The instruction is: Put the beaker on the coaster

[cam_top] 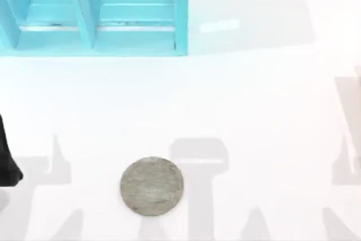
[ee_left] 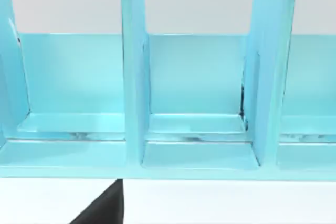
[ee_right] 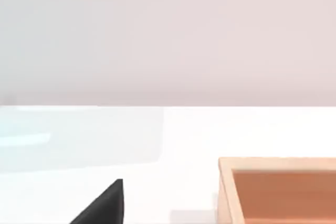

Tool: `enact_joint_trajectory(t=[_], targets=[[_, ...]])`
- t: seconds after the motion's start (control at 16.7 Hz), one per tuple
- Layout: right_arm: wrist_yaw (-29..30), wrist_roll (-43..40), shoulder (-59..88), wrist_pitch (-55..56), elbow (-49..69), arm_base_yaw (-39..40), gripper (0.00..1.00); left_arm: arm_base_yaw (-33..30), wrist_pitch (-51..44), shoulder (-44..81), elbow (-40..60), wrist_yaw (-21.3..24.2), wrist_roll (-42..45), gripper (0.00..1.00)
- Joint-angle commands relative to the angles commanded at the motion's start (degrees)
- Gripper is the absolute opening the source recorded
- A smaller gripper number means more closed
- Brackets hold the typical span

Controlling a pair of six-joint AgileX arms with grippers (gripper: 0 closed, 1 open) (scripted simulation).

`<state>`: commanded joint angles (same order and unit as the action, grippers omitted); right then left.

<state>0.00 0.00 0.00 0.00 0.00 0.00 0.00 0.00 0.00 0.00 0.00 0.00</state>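
Lying flat on the white table [cam_top: 254, 100], the grey coaster [cam_top: 152, 187] sits near the front edge, left of centre. Blue shelf [cam_top: 96, 12] stands at the back left; a wooden box [ee_right: 278, 190] appears in the right wrist view. Left arm [cam_top: 7, 159] parked at the left edge.

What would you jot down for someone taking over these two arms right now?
Left arm: parked at the table's left edge; I cannot tell its fingers.
Right arm: nothing to report on its gripper.
Coaster: lies flat on the white table, near the front, left of centre, nothing on it.
Beaker: I cannot place it from these views.
Other things: a blue rack at the back left; a wooden box in the right wrist view.
Done: nothing yet.
Left: find the beaker, grasp it, set it on the coaster.
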Motion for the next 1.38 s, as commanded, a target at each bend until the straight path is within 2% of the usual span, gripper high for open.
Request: enact_joint_trajectory(t=[0.24, 0.48, 0.66, 1.14, 1.38], targets=[[0.0, 0.0, 0.0, 0.0, 0.0, 0.0, 1.0, 0.36, -1.58, 1.72, 1.42, 0.01, 1.78, 1.0], [0.0, 0.0, 0.0, 0.0, 0.0, 0.0, 1.0, 2.4, -10.06, 11.17, 9.03, 0.01, 12.67, 1.0], [0.0, 0.0, 0.0, 0.0, 0.0, 0.0, 1.0, 4.64, -19.48, 21.89, 17.4, -0.03, 26.59, 1.0], [0.0, 0.0, 0.0, 0.0, 0.0, 0.0, 1.0, 11.01, -48.17, 55.49, 42.29, 0.01, 73.67, 1.0], [0.0, 0.0, 0.0, 0.0, 0.0, 0.0, 1.0, 13.7, -60.47, 70.14, 52.98, 0.01, 93.36, 1.0]])
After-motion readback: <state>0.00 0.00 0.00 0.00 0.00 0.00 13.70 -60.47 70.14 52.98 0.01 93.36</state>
